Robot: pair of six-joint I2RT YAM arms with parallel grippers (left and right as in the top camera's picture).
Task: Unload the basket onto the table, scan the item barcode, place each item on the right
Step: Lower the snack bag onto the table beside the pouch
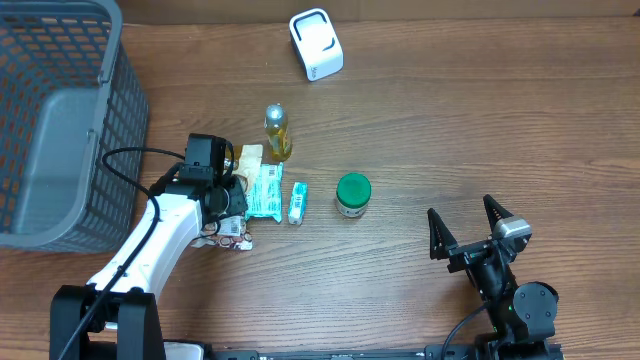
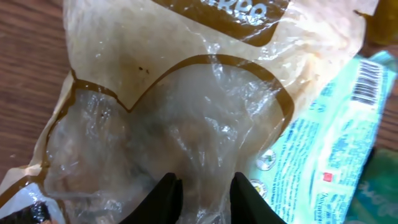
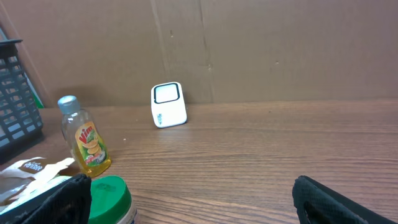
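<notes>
Jaws on the left gripper [image 2: 207,198] are nipped in close on the film of the clear bag [image 2: 186,124], which bunches up between the two fingers. I'd call that a grasp, though a thin one. The bag lies in the little pile at about 9 o'clock from table centre.

It looks light, floppy and crinkly, so I'd guess it sags and folds once it's lifted. The glossy film could slip too. A bite near the stiffer brown printed band at 12 o'clock seems safer than the loose middle.

Only "RPO" reads on that band; the rest is cut off. I can't spot a barcode on the bag itself.

At 3 o'clock, touching it, is a teal packet [image 2: 323,143] with a clear barcode [image 2: 367,81], but the small print is too blurry to read.

Further out are a yellow bottle [image 1: 277,133], a green-lidded jar [image 1: 352,194], and the white scanner [image 1: 316,44] at 12 o'clock.

The right gripper [image 1: 468,232] hangs spread wide and empty at 4 o'clock.
</notes>
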